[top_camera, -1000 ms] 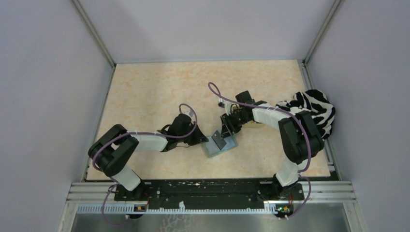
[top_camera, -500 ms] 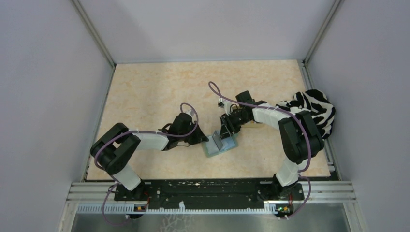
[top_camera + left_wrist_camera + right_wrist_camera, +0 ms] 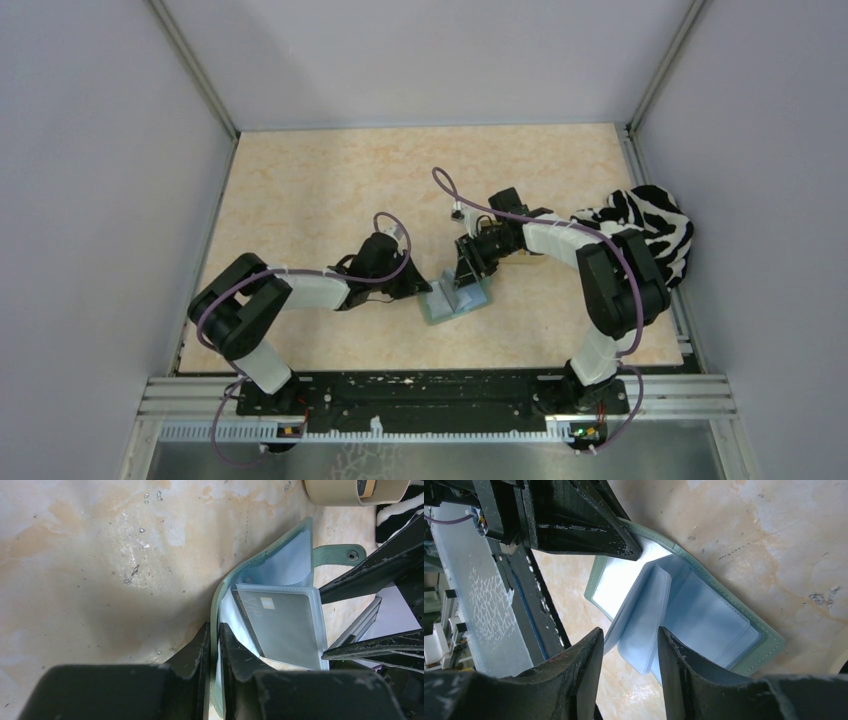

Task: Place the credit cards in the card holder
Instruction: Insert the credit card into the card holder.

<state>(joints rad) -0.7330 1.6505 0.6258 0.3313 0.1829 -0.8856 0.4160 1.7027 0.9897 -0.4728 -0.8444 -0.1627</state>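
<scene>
The card holder [image 3: 457, 300] is lying open between the arms, its long axis running away from the left gripper [image 3: 215, 630], which is pinching its near cover. The right gripper [image 3: 629, 636] is hanging directly above, fingers spread astride an upright leaf [image 3: 642, 625], possibly not touching it. One card [image 3: 285, 627] is sitting inside.

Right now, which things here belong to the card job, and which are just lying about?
Job:
card holder, open
credit card in its sleeve
left pincer clamping its cover
right pincer open over a sleeve leaf

Lying about:
tan tray, contents unclear
zebra-striped cloth
</scene>
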